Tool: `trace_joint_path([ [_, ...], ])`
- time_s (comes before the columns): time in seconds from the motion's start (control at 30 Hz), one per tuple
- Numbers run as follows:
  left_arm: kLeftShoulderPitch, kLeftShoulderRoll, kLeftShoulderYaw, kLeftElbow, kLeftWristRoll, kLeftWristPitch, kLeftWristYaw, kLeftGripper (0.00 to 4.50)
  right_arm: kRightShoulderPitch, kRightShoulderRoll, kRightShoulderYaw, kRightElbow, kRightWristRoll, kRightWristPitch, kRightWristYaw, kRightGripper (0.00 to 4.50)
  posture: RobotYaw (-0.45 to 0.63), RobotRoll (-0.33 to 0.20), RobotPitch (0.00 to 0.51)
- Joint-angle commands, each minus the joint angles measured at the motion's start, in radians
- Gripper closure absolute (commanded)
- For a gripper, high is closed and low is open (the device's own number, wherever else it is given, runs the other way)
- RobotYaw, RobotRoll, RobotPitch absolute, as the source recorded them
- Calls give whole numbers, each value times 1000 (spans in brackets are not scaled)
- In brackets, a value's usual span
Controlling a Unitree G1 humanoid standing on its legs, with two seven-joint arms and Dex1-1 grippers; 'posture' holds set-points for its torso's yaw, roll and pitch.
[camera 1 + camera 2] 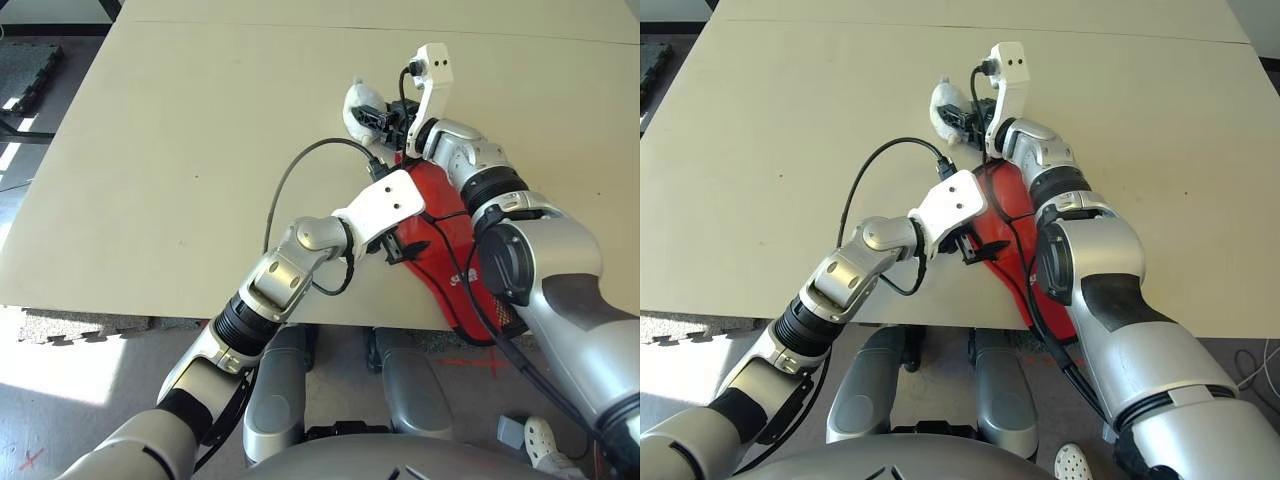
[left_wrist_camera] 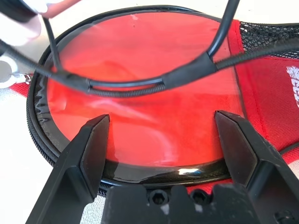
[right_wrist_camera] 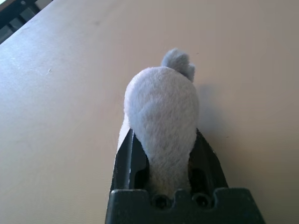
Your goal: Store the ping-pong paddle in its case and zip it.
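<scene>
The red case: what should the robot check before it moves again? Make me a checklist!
1. Right claw holding the fluffy charm: ok, it is pinched between the fingers.
2. Left claw open: ok, its fingers stand wide apart.
3. Left claw holding the case: not ok, nothing is gripped.
4. Cable out of the way: not ok, it hangs across the left wrist view.
5. Zipper fully closed: cannot tell.

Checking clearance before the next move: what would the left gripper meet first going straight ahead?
Probably the red case, with its clear window between the open jaws. A black cable crosses that view too, perhaps nearer; depth is unclear, so it might brush that first.
</scene>
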Motion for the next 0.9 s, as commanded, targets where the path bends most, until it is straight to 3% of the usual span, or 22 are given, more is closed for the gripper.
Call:
trace_joint_path([
  [0.03, 35, 10, -60, 90, 9, 63, -20, 0, 0, -61, -10, 13, -20, -25, -39, 4032, 84, 0, 309],
  [0.37, 12, -8, -73, 129, 4, 47, -33, 0, 26, -225, 0, -7, -47, -29, 0, 4037, 52, 0, 308],
  [0.9, -9, -17, -80, 179, 7, 14, -45, 0, 186, -531, 55, -130, -86, 79, 257, 4044, -14, 0, 302],
])
